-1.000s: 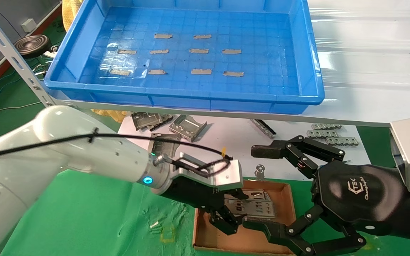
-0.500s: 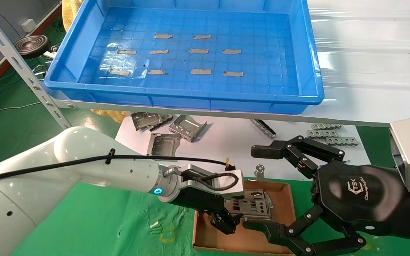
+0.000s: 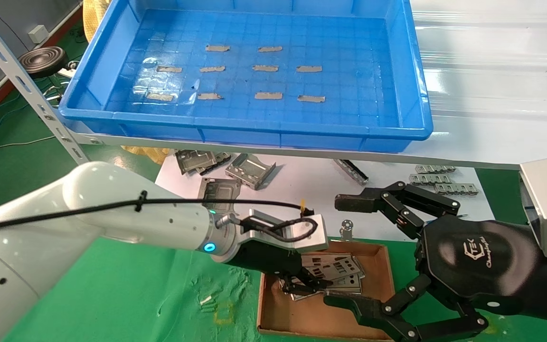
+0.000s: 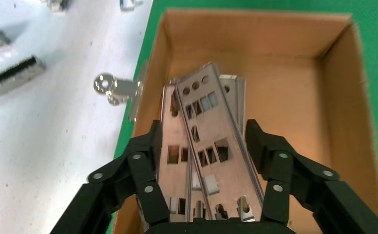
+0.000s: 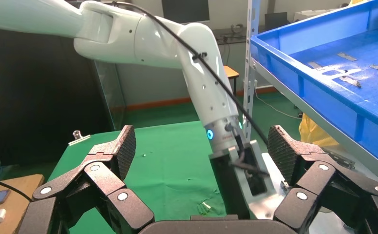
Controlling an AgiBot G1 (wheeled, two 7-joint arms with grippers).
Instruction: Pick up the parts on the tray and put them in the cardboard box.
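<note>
The left gripper point(image 4: 204, 146) is kept low over the box point(image 3: 373, 259) with its fingers point(image 4: 145, 161) spread, apparently to drop the plates point(image 4: 209, 141) flat inside, while the right gripper point(image 3: 349, 251) is parked wide open beside the box and the tray point(image 3: 264, 128) beyond has small flat strips in it.

You're looking at factory-style workshop or robot test cell. Blue plastic tray point(image 3: 79, 102) sits on slotted steel shelving point(image 3: 22, 85) along bench's far edge. Stamped metal brackets point(image 3: 249, 170) and toothed strips point(image 3: 437, 179) lie loose on white sheet point(image 3: 302, 190) over green mat point(image 3: 126, 289). Cables point(image 3: 3, 142) trail on green floor beyond bench's left edge. Monitor point(image 5: 184, 9) and desk point(image 5: 228, 73) stand against back wall.
</note>
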